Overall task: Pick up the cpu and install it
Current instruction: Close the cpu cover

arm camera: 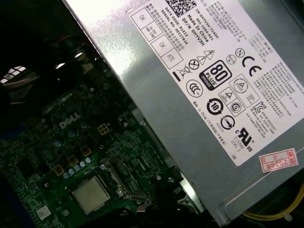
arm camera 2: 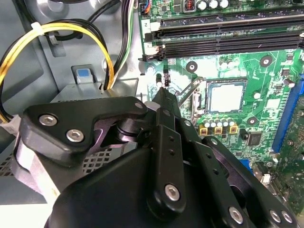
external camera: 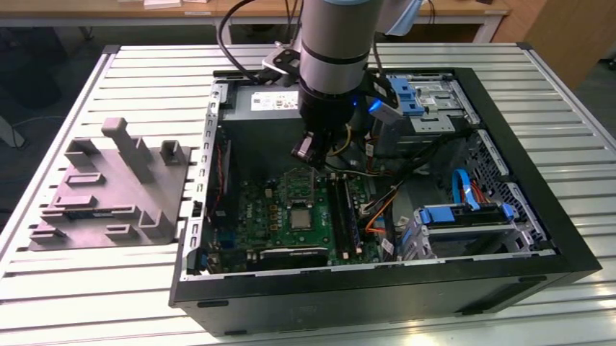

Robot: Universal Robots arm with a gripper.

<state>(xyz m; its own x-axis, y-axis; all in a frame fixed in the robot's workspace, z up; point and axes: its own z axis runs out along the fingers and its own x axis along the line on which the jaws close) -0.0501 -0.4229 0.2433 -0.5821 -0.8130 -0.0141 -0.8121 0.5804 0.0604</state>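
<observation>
Exterior view: my gripper (external camera: 306, 153) hangs just beyond the cpu (external camera: 300, 216), which lies flat in the motherboard (external camera: 265, 223) socket; my grip is shut on nothing.

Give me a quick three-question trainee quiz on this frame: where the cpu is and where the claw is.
1. True or false: the claw hangs inside the case, over the motherboard.
2. Where does the cpu sit? A in the claw; B in the socket; C on the case's rim.
3. In the second wrist view, what colour is the cable loop beside the claw?
Key: 1 true; 2 B; 3 yellow.
</observation>
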